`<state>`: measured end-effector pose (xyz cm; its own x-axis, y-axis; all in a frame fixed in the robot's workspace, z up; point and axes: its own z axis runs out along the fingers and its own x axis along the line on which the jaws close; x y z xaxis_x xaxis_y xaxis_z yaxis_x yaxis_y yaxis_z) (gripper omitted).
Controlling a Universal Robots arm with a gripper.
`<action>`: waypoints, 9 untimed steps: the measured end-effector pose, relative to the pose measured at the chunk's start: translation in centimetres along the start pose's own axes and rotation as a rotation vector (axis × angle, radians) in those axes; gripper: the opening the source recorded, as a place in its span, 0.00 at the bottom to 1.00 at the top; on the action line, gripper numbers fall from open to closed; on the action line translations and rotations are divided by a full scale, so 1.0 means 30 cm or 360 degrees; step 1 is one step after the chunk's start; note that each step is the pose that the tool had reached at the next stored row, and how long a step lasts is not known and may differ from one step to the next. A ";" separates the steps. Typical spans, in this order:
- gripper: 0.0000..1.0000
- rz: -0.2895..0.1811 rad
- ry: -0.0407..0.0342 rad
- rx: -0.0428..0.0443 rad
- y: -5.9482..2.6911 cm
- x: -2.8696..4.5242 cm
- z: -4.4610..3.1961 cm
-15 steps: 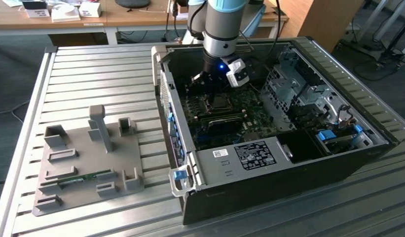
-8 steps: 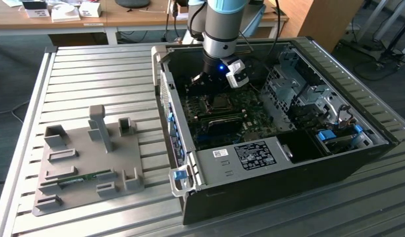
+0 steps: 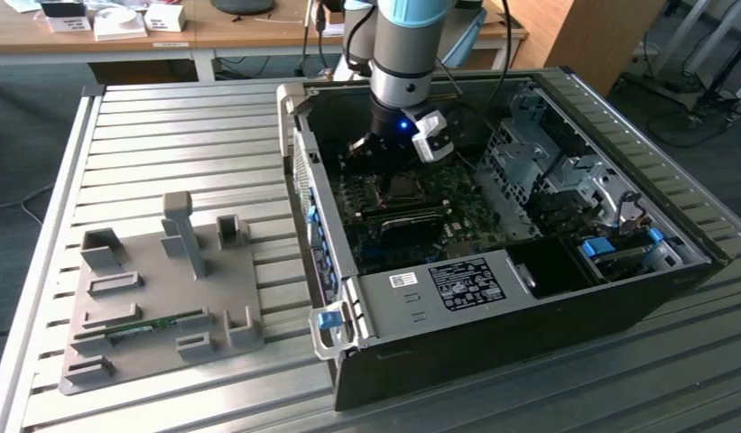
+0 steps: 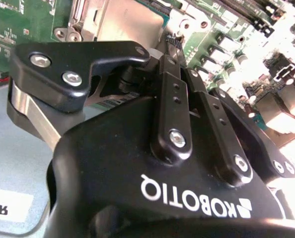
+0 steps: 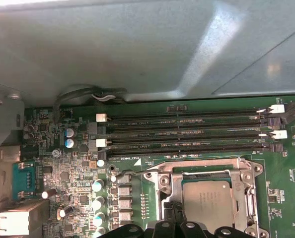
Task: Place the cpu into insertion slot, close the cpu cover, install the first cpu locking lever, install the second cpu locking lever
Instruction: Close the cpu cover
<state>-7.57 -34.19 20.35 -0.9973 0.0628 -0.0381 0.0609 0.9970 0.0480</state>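
Note:
The cpu lies in the insertion slot on the green motherboard, its silvery top showing. The cpu cover is down around it as a metal frame. A thin wire locking lever sticks out beside the socket's corner. My gripper hangs inside the computer case, right at the socket's edge next to the cpu. Its two black fingers are pressed together at the tips. I cannot tell whether they touch a lever. The gripper's tips also show at the socket's rim in the first wrist view.
Long black memory slots run beside the socket, near the grey case wall. The open computer case stands on a slatted metal table. A grey fixture plate holding a memory stick lies at the exterior view's left.

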 end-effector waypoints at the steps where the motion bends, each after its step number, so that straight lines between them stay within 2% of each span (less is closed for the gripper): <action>1: 0.11 0.0000 0.0000 0.0000 0.000 0.000 0.004; 4: 0.11 0.0000 0.0000 0.0001 -0.001 0.001 0.014; 9: 0.11 0.0000 0.0000 0.0000 -0.001 0.001 0.017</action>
<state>-7.59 -34.20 19.84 -0.9973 0.0628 -0.0380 0.0610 0.9970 0.0479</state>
